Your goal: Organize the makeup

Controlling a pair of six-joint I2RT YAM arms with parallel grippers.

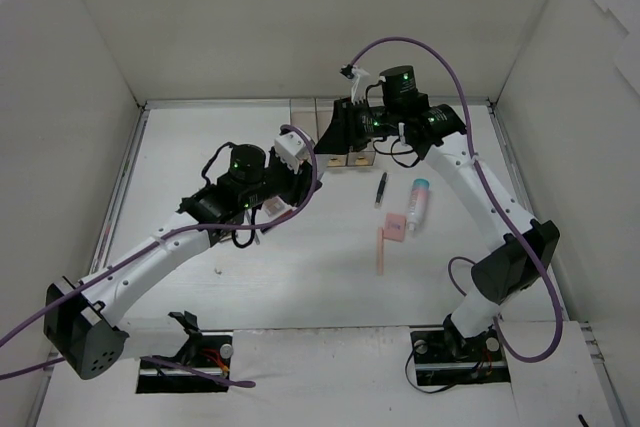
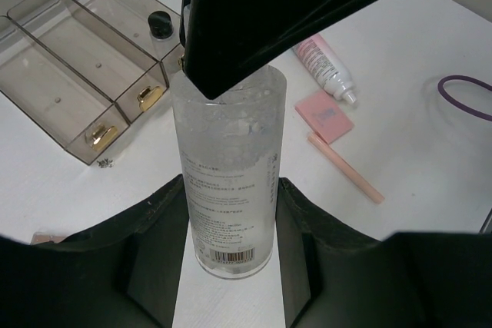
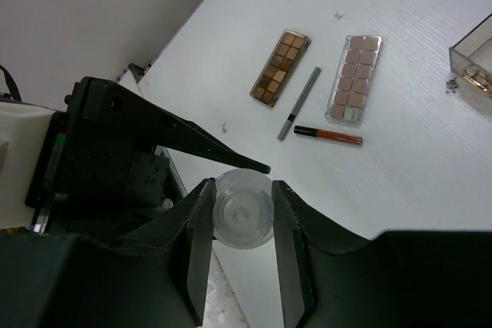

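Between the left fingers [image 2: 157, 243] stood a clear bottle [image 2: 231, 151], upright, its printed label and barcode facing the wrist camera. Both fingers pressed against its lower sides, so that pair was clenched on it. At its top, the right fingers [image 3: 196, 251] reached in from above and touched the round clear cap on either side, grasping the same bottle. Its base was well off the desk [image 1: 300, 282].

Just behind the bottle, in the left wrist view, lay the clear three-compartment box [image 2: 46, 74], with small gold knobs on its near ends. A black-capped vial [image 2: 160, 24] appeared to stand in the compartment nearest the bottle.

Further right, the white-blue bottle [image 1: 418, 202] lay on its side on the desk. The pink square pad [image 1: 396, 224] sat just beside its lower end, and the pink stick [image 1: 381, 250] lay flat near the pad. A black pencil [image 1: 381, 189] lay left of the white-blue bottle, apart from it.

On the other side, in the right wrist view, two palettes lay flat and side by side on the desk: a darker brown palette [image 3: 280, 67] and a paler palette [image 3: 354, 78]. A grey striped pencil [image 3: 300, 101] lay between them, and a red pencil [image 3: 330, 136] with a black cap lay crosswise just below the paler one. A corner of the box showed at that view's right edge.
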